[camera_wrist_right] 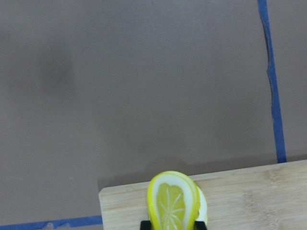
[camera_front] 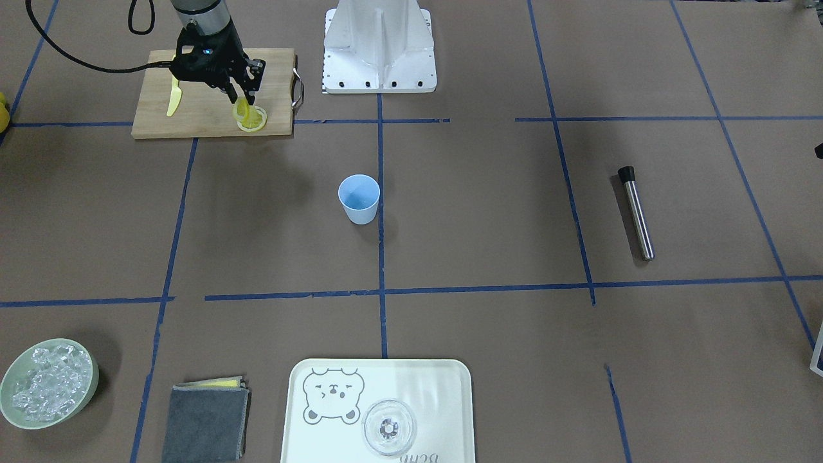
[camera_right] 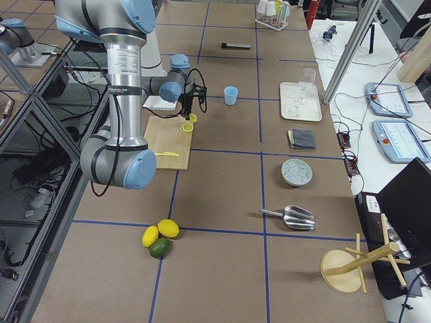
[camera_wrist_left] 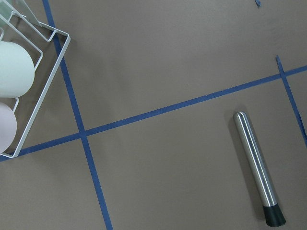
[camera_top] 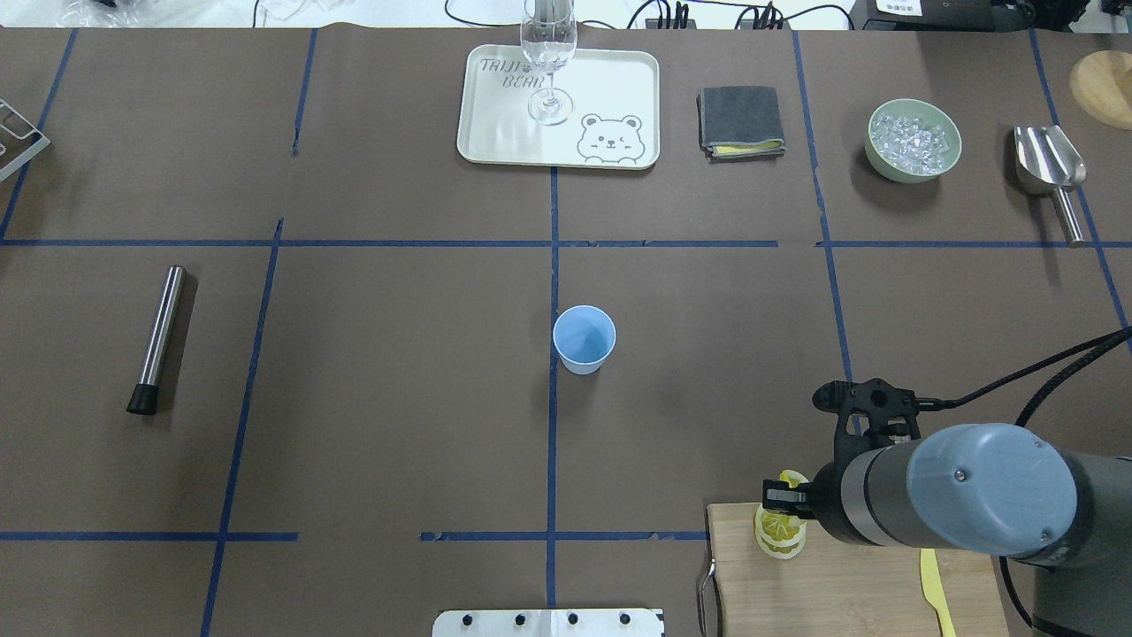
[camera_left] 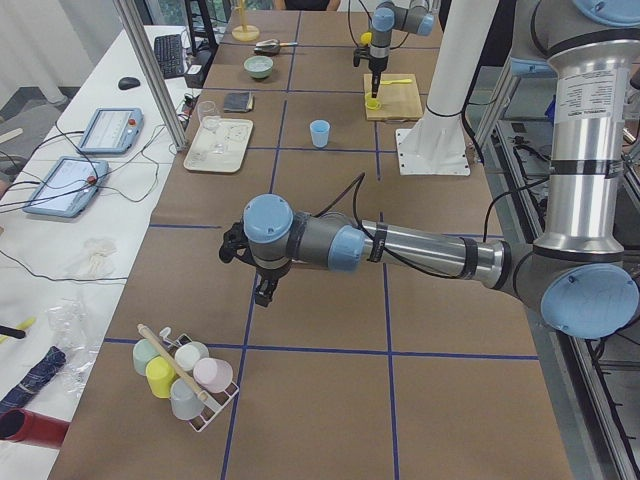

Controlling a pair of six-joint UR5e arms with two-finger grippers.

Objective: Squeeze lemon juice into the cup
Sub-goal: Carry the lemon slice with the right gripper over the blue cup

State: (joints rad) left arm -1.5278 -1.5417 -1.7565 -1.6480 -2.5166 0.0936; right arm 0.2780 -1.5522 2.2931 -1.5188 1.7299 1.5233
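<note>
Lemon (camera_wrist_right: 172,201) sits pinched upright between the right fingers (camera_front: 252,90).

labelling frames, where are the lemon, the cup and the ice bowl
lemon (camera_wrist_right: 171,201), right wrist view, on its segmented face
cup (camera_top: 584,338), overhead view, on its inside, seen through the mouth
ice bowl (camera_top: 913,176), overhead view, on its near outer wall

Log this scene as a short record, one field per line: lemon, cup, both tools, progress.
right tool: shut on the lemon, slice upright
lemon place: over the board corner, by a second slice lying there
cup: upright, mid-table, apart from the board
left tool: above bare table near the rack; open or shut unclear
progress: lemon not yet over the cup
</note>
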